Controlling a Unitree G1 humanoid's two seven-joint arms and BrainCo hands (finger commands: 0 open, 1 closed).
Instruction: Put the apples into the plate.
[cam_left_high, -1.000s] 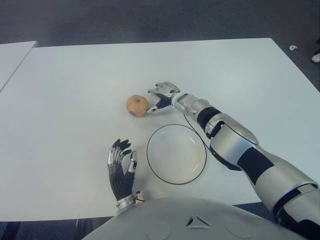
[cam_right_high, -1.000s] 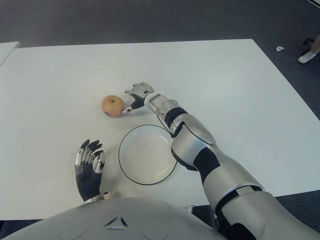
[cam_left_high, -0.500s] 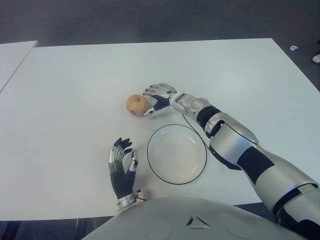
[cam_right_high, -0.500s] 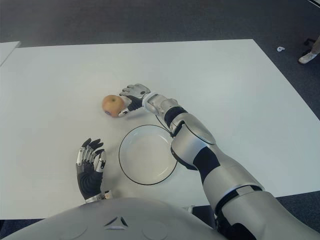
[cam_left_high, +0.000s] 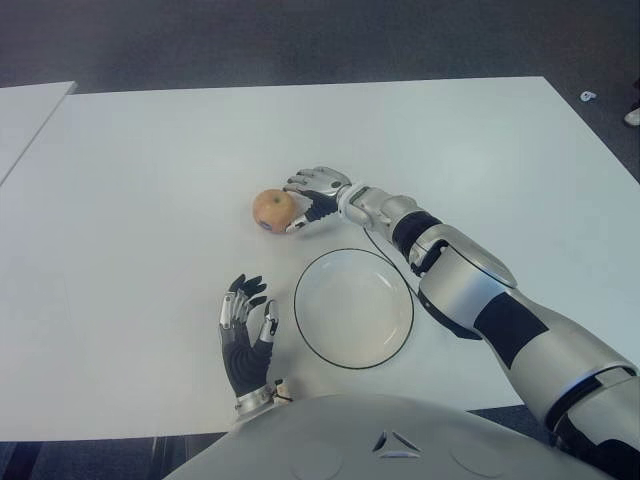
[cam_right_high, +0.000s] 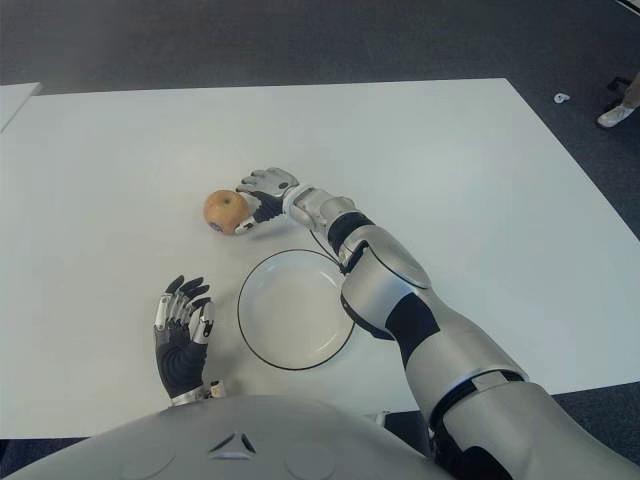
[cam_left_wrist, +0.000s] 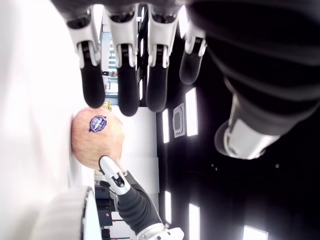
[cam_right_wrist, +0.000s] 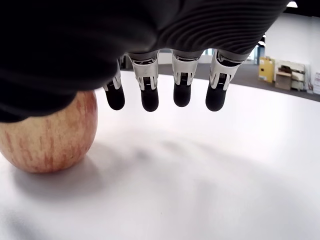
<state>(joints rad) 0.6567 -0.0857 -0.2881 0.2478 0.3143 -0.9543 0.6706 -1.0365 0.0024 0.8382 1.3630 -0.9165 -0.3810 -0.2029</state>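
One yellow-red apple (cam_left_high: 273, 209) with a blue sticker sits on the white table (cam_left_high: 150, 180), beyond the plate's left side. The white, dark-rimmed plate (cam_left_high: 353, 308) lies near the front edge with nothing in it. My right hand (cam_left_high: 308, 200) is beside the apple's right side, fingers spread and extended past it; the right wrist view shows the apple (cam_right_wrist: 47, 132) under the palm with the fingertips (cam_right_wrist: 182, 95) clear of it. My left hand (cam_left_high: 245, 335) shows open to the left of the plate, fingers spread.
A second white table (cam_left_high: 25, 110) shows at the far left, separated by a gap. Dark floor lies beyond the table's far edge.
My right hand has slid left toward the apple, from a short gap beside it to right against its right side. The apple, plate and left hand have stayed put.
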